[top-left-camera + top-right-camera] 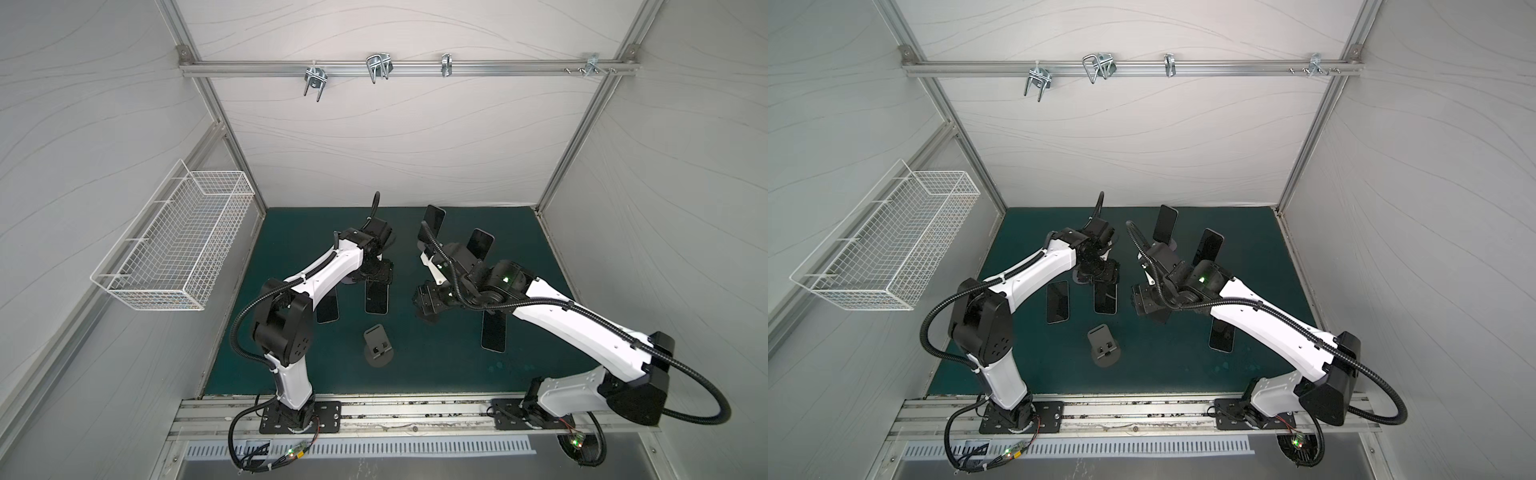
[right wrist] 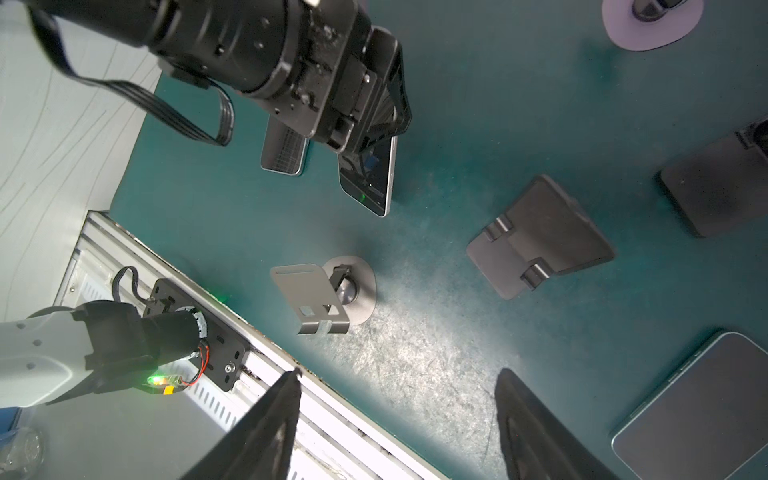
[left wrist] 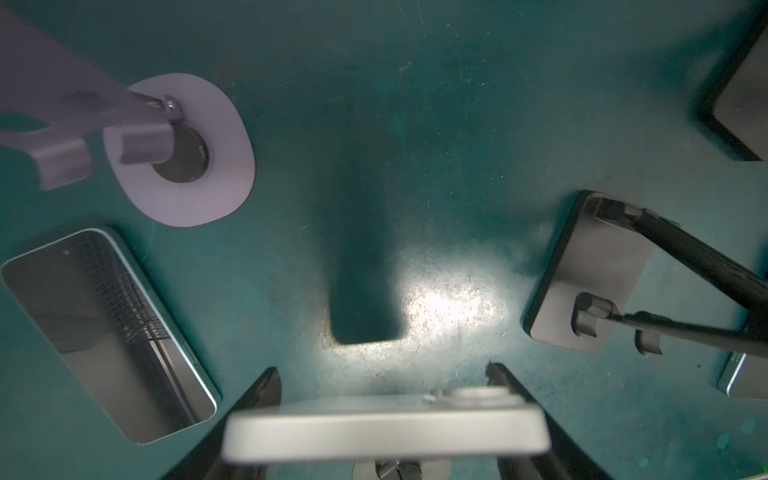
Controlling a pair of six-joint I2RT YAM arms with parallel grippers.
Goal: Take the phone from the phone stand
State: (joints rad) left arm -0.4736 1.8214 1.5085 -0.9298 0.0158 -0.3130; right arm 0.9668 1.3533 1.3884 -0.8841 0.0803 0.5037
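We see the left gripper (image 3: 384, 372) pinching the phone (image 3: 386, 428) by its edges, right between the fingers. The round-based phone stand (image 3: 178, 149) sits just beside it, and the right gripper (image 2: 399, 374) hangs spread.

White arm shells (image 1: 328, 272), black joints (image 1: 291, 332), ribbed black cables (image 1: 234, 332), green lights (image 1: 505, 279), black base plates (image 1: 328, 417).

place: robot lab test cell | evidence: aluminium frame (image 1: 415, 66), white panel walls (image 1: 395, 145), green mat (image 1: 415, 365)
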